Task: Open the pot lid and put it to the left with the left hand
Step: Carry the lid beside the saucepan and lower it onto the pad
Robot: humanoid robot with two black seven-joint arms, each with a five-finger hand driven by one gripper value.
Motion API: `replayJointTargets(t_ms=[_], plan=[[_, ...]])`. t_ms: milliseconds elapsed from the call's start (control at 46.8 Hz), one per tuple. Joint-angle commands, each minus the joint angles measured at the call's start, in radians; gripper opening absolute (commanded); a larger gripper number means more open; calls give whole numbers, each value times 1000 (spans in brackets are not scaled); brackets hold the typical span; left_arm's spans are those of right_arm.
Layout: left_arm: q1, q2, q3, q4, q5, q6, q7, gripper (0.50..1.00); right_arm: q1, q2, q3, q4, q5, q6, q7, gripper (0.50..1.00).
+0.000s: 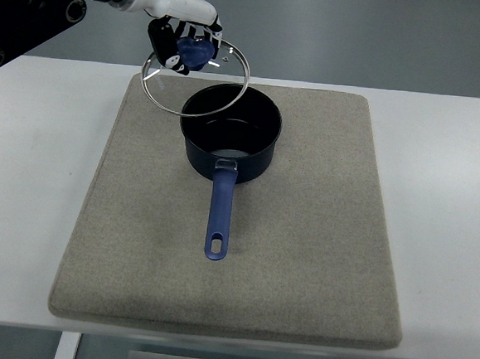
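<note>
Grey felt-like matting (300,259) covers most of the white table (32,180) I am watching from above, with a dull grey floor behind. On the mat stands a dark blue saucepan (230,141), round and deep, its straight blue handle (219,215) pointing toward my side and ending in a hanging slot. I can see nothing in the pan but a pale glare on its bottom. The left hand (180,42), white with dark joints, has its fingers curled round the blue knob (195,51) of the glass lid (168,91), metal-rimmed, held tilted in the air over the pan's far left edge.
</note>
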Motion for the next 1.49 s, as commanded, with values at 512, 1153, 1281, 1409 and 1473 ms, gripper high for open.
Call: replayJointTargets(t_ms=[512,1153,1281,1409,1473], plan=[[138,172,0,6,5,11,-1,500,0,0,0,1,0,0,2,917],[262,17,0,176,20,112,0,500,0,0,0,-1,0,0,0,917],[270,3,0,191,18,149,0,500,0,0,0,1,0,0,0,917],[275,2,0,193,15,181,0,500,0,0,1,1,0,0,0,917],[281,-5,0,194,14,198,0,500,0,0,0,1,0,0,2,917]])
